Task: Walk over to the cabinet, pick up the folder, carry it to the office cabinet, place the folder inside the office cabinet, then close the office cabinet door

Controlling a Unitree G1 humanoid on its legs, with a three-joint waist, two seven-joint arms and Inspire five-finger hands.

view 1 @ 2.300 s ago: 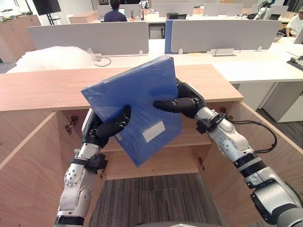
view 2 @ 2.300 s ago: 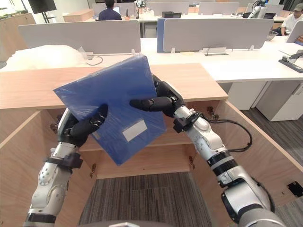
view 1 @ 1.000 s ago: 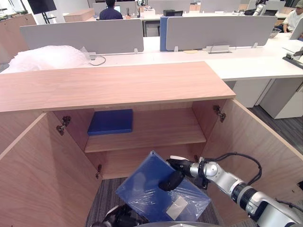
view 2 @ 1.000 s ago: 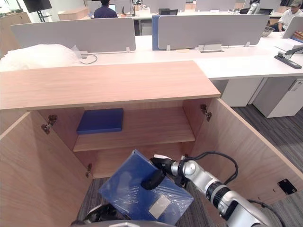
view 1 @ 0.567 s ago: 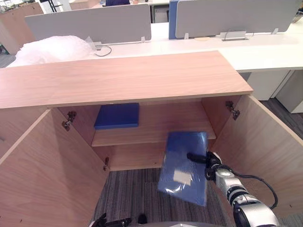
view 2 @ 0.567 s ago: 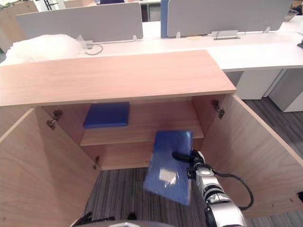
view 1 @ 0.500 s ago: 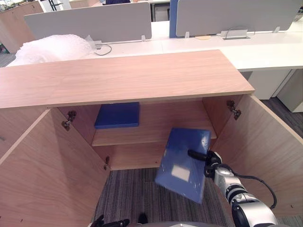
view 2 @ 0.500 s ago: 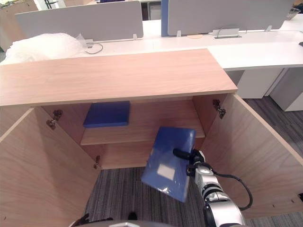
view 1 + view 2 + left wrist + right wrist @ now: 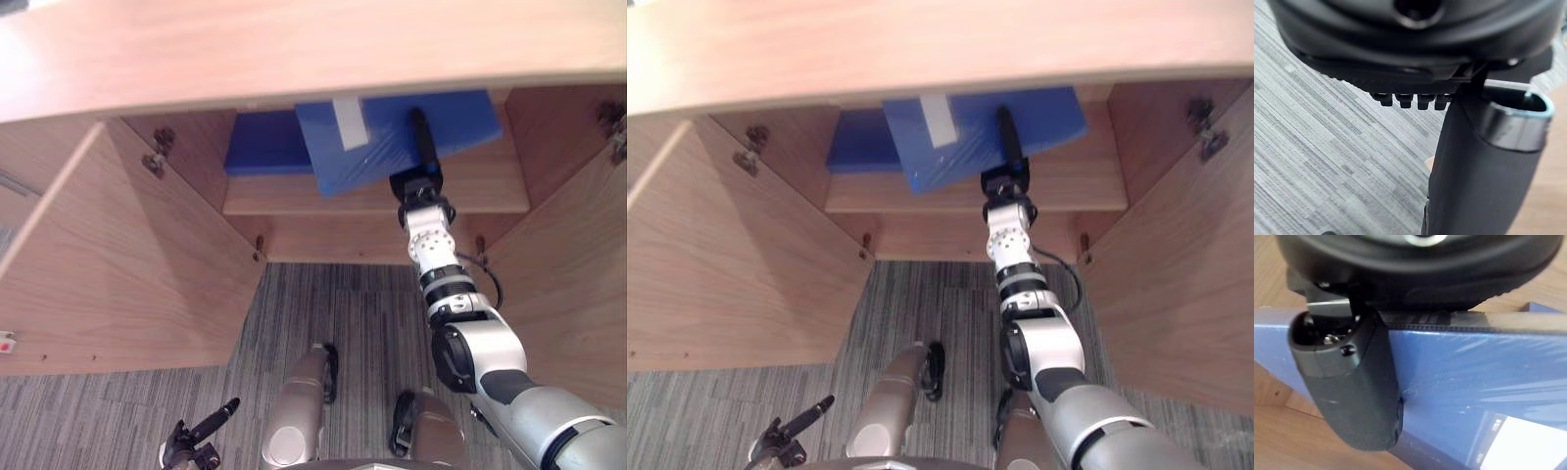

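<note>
The blue folder (image 9: 382, 137) with a white label is tilted in the cabinet's upper shelf opening, its far end under the top board. My right hand (image 9: 419, 181) is shut on its near edge, thumb (image 9: 1352, 382) lying across the plastic-wrapped cover (image 9: 1474, 377); the fingers beneath are hidden. A second blue folder (image 9: 260, 155) lies flat at the shelf's left, partly under the held one. My left hand (image 9: 201, 436) hangs low over the carpet, fingers curled, holding nothing.
Both doors of the wooden cabinet stand open: the left door (image 9: 118, 274) and the right door (image 9: 568, 284). The shelf board (image 9: 470, 196) is bare at its right. The top board (image 9: 294, 49) overhangs the opening. Grey striped carpet (image 9: 1327, 147) lies below.
The camera has tipped down towards the cabinet. My right hand has carried the folder up and forward from before the lower opening into the shelf opening, over the second folder.
</note>
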